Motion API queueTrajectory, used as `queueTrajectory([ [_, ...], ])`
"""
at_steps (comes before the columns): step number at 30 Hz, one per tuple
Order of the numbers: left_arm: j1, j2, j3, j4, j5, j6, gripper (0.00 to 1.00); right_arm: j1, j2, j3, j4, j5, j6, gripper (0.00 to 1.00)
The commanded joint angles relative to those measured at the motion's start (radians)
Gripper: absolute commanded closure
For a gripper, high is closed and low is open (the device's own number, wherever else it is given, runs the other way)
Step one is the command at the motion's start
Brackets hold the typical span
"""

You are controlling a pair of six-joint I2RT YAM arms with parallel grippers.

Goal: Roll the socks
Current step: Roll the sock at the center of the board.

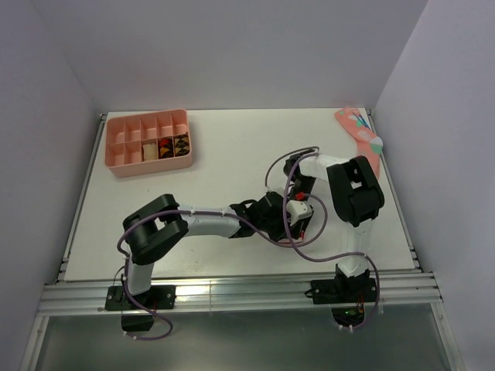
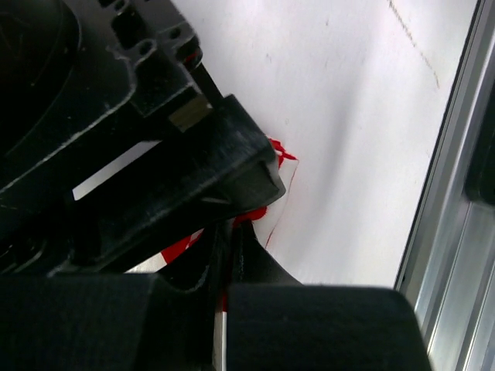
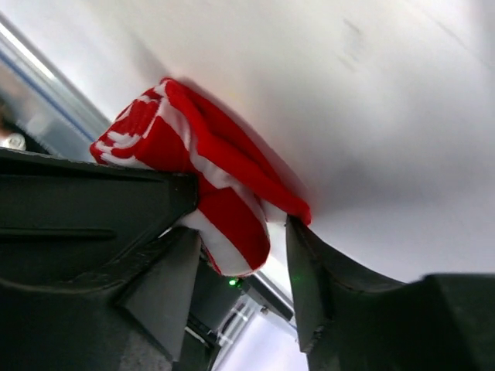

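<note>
Pink divided tray (image 1: 151,165) back-L, pink patterned sock (image 1: 357,127) back-R.

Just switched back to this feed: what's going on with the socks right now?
Both arms meet over the near middle of the table. The left hand is shut on the red-and-white striped sock, which is bunched into a bundle. The right hand has its fingers spread either side of that bundle, not clamping it. No other sock shows in it. A pink sock lies at the far right corner, untouched.
</note>
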Motion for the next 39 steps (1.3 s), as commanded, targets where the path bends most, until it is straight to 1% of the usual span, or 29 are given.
queueTrajectory([
  [1, -0.004, 0.120, 0.032, -0.059, 0.040, -0.013, 1.00, -0.004, -0.062, -0.021, 0.255, -0.053, 0.053, 0.41],
  [5, 0.008, 0.149, 0.046, -0.081, 0.075, -0.028, 1.00, -0.067, -0.145, -0.021, 0.261, -0.095, 0.058, 0.36],
  [7, 0.019, 0.156, 0.057, -0.087, 0.093, -0.034, 1.00, -0.117, -0.175, -0.019, 0.263, -0.127, 0.047, 0.34],
  [11, 0.039, 0.189, 0.081, -0.104, 0.135, -0.042, 1.00, -0.193, -0.260, -0.022, 0.255, -0.187, 0.007, 0.33],
  [13, 0.049, 0.199, 0.103, -0.142, 0.159, -0.045, 1.00, -0.234, -0.283, -0.029, 0.253, -0.219, -0.003, 0.34],
  [18, 0.065, 0.229, 0.141, -0.181, 0.182, -0.053, 1.00, -0.317, -0.353, -0.047, 0.272, -0.257, -0.014, 0.34],
  [20, 0.071, 0.236, 0.152, -0.197, 0.197, -0.057, 1.00, -0.363, -0.381, -0.052, 0.272, -0.296, -0.017, 0.34],
  [26, 0.086, 0.268, 0.187, -0.245, 0.228, -0.071, 0.99, -0.570, -0.427, -0.053, 0.266, -0.394, -0.048, 0.36],
  [27, 0.088, 0.275, 0.196, -0.250, 0.239, -0.073, 1.00, -0.587, -0.424, -0.047, 0.222, -0.403, -0.077, 0.38],
  [30, 0.092, 0.281, 0.210, -0.268, 0.251, -0.074, 1.00, -0.650, -0.421, -0.058, 0.206, -0.412, -0.106, 0.41],
  [32, 0.097, 0.285, 0.221, -0.285, 0.259, -0.077, 1.00, -0.674, -0.416, -0.065, 0.183, -0.428, -0.172, 0.42],
  [33, 0.102, 0.284, 0.224, -0.290, 0.267, -0.082, 1.00, -0.688, -0.416, -0.067, 0.128, -0.432, -0.213, 0.42],
  [34, 0.105, 0.288, 0.229, -0.296, 0.276, -0.085, 1.00, -0.688, -0.432, -0.073, 0.114, -0.435, -0.255, 0.43],
  [35, 0.109, 0.291, 0.235, -0.302, 0.286, -0.088, 1.00, -0.691, -0.447, -0.106, 0.109, -0.432, -0.317, 0.43],
  [39, 0.125, 0.310, 0.276, -0.355, 0.316, -0.097, 1.00, -0.690, -0.556, -0.231, 0.146, -0.379, -0.448, 0.42],
])
